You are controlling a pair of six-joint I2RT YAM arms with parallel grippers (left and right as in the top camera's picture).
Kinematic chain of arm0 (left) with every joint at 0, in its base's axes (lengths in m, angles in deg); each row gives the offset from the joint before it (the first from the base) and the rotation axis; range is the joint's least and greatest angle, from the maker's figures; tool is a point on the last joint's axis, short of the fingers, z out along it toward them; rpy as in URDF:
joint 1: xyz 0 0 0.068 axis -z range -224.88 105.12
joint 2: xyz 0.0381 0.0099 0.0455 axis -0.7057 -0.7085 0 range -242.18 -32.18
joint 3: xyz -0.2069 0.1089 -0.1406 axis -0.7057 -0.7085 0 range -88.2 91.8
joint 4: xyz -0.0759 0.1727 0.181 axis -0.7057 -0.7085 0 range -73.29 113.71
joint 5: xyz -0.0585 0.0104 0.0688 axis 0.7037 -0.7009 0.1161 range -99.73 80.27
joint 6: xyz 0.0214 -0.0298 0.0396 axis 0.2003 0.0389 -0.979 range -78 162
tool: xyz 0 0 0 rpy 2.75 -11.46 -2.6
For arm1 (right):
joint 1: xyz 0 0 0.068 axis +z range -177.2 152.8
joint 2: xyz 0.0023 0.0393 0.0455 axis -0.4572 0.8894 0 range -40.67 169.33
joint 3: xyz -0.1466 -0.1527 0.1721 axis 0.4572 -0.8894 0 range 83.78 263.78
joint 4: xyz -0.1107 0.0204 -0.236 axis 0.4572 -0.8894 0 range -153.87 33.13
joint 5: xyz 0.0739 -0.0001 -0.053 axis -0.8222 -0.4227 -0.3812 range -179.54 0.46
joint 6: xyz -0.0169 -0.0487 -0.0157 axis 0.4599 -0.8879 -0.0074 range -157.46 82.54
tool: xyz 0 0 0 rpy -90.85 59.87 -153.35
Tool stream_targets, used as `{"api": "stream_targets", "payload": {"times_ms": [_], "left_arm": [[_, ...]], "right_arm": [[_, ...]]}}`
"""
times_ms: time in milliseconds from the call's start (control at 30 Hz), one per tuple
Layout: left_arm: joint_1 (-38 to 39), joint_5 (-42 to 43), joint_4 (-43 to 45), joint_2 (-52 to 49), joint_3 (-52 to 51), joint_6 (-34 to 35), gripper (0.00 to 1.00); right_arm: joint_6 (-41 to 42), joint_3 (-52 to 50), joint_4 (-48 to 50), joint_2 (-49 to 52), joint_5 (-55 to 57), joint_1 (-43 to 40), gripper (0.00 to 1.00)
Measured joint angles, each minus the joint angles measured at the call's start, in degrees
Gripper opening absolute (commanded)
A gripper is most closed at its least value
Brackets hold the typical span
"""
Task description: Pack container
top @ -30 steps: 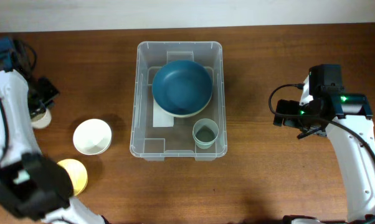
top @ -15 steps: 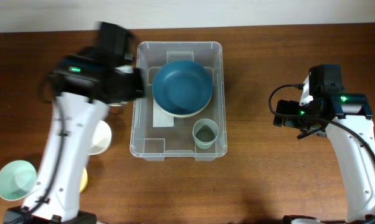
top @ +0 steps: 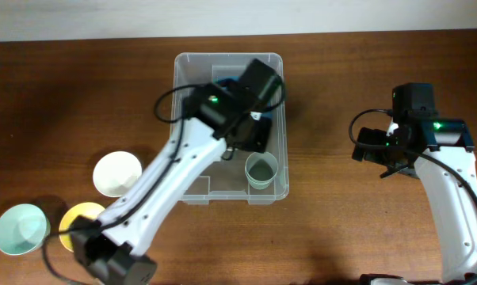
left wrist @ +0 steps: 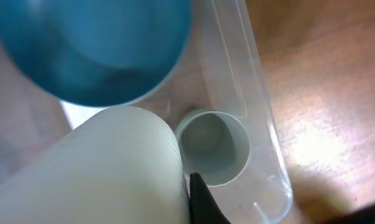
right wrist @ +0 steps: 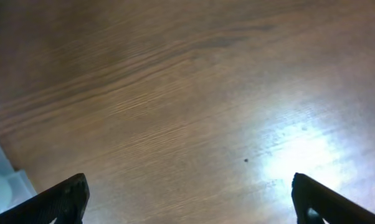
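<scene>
Wooden table (top: 341, 229), clear container (top: 175, 119) at centre. My left gripper (top: 254, 128) clamps a white cup (left wrist: 106, 168) over it, beside the green cup (top: 261, 169), likely for packing. My right gripper (right wrist: 187, 199) gapes, parked aside.

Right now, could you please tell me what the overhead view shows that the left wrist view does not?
Only overhead: the white bowl, mint bowl and yellow bowl, and the right arm. Only left wrist: the white cup in the left jaws, and the blue bowl, mostly hidden by the left arm overhead. Both: the container and the green cup in it.
</scene>
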Motion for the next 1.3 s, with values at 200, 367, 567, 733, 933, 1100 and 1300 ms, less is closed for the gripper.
{"api": "stream_targets", "payload": {"times_ms": [200, 367, 567, 733, 933, 1100, 1300], "left_arm": [[0.6, 3.7, 0.0, -3.0, 0.0, 0.0, 0.01], [0.7, 5.6, 0.2, -3.5, 0.0, 0.0, 0.01], [3.1, 7.2, 1.6, -3.5, 0.0, 0.0, 0.01], [5.4, 7.7, 1.6, -4.0, 0.0, 0.0, 0.01], [5.4, 7.8, 0.3, -7.1, 0.0, 0.0, 0.16], [5.4, 7.9, -0.5, -8.3, 0.0, 0.2, 0.32], [5.0, 6.4, -2.0, -8.3, 1.0, 0.0, 0.33]], "right_arm": [[2.0, 0.0, -0.7, 0.0, 0.6, -4.1, 0.99], [2.2, 0.0, -0.7, 0.0, 0.5, -5.6, 0.99], [2.2, 0.0, -0.8, 0.0, 0.3, -5.6, 0.99], [2.2, 0.0, -0.7, 0.0, 0.3, -5.6, 0.99], [2.3, 0.0, -0.8, 0.0, 0.3, -5.5, 0.99], [2.2, 0.0, -0.8, 0.0, 0.3, -5.6, 0.99], [2.3, 0.0, -0.8, 0.0, 0.3, -5.5, 0.99]]}}
